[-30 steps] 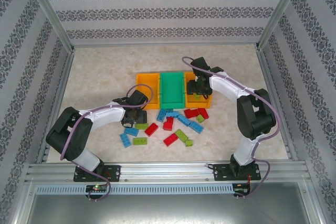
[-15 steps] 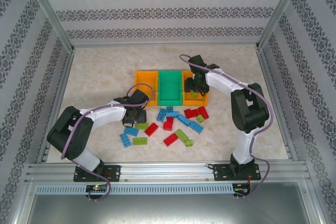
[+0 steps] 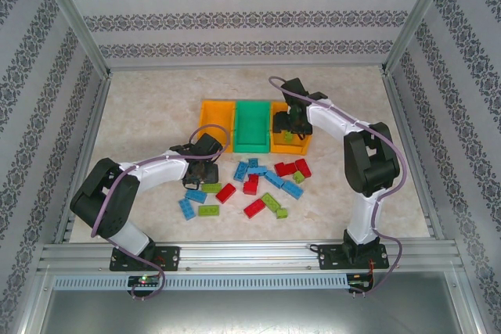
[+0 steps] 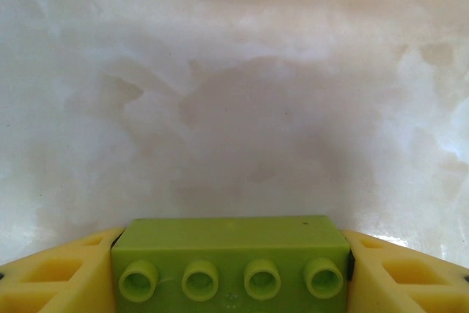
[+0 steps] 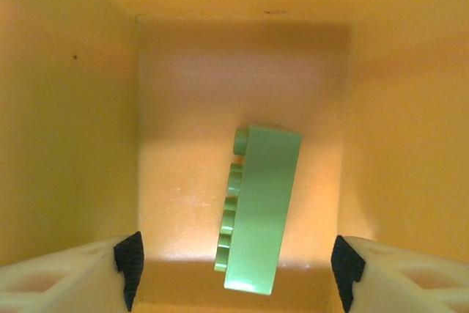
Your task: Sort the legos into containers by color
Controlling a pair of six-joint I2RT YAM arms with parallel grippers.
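Clamped on a lime brick [image 4: 231, 254] near the table's [image 3: 352, 115] middle, the left gripper [image 3: 202, 170] should lift clear toward the right orange bin [image 3: 304, 146], where the wide-spread right gripper [image 3: 288, 131] hangs over a second lime brick [image 5: 260, 207].

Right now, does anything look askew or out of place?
One thing: the lime green studded plastic brick in the right-hand orange plastic bin is tipped on its side, studs pointing sideways, skewed to the walls. Nothing looks spilled or damaged.

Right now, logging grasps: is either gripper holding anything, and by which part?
The left gripper clamps a lime brick by its two short ends. The right gripper is open, holding nothing.
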